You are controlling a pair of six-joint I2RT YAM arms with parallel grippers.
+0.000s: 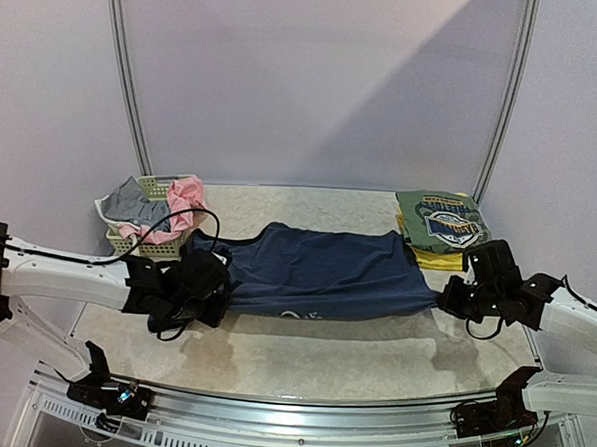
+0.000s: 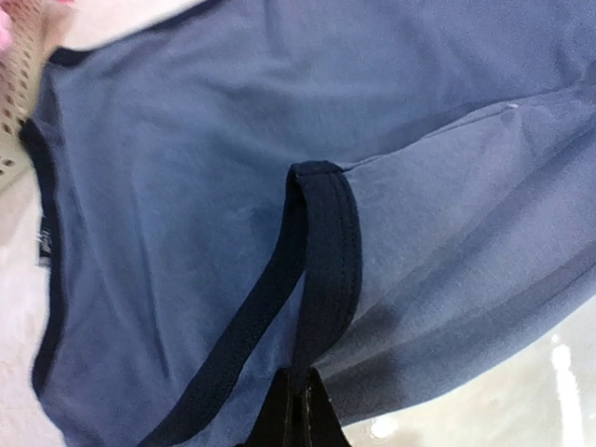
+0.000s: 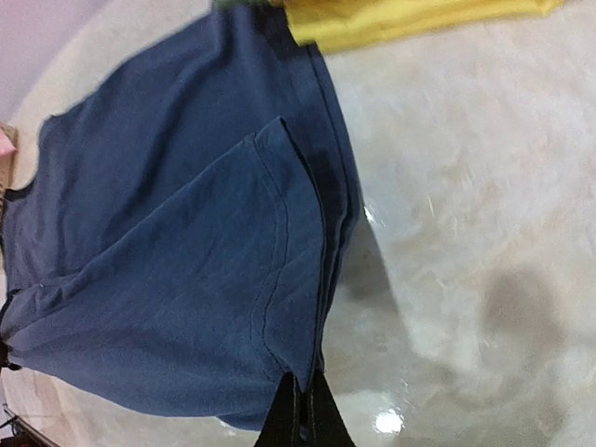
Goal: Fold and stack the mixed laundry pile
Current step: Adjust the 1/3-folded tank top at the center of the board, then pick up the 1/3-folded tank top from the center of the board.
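- Laundry item in hand: navy garment (image 1: 321, 275), drawn out left to right across the middle of the table (image 1: 301, 359), spanning the gap between both grippers.
- Left gripper (image 1: 223, 280): jaws clenched on the navy garment at its left end. Left wrist view: fingertips (image 2: 279, 424) pressed together on the fabric, exactly where the dark binding (image 2: 328, 251) runs down to them.
- Dark binding: loops back on itself over the paler blue cloth; also edges the garment's far side.
- Right gripper (image 1: 445, 296): jaws clamped on the navy garment at its right end. Right wrist view: fingertips (image 3: 279, 424) nipping the corner of a doubled layer of cloth.
- Right edge of garment: throws a shadow on the table beside it; cannot tell whether raised clear of the surface.
- Basket (image 1: 155, 248), pale lattice, far left, just beside the garment's left end: holds a grey piece (image 1: 129, 203) and a pink piece (image 1: 188, 196), both spilling over the rim.
- Far right: green printed tee (image 1: 441, 219), folded, resting on a yellow piece (image 1: 432, 258); stack just beside the garment's far right corner.
- Black cable (image 1: 194, 214): arcs from the left arm over the basket's near side.
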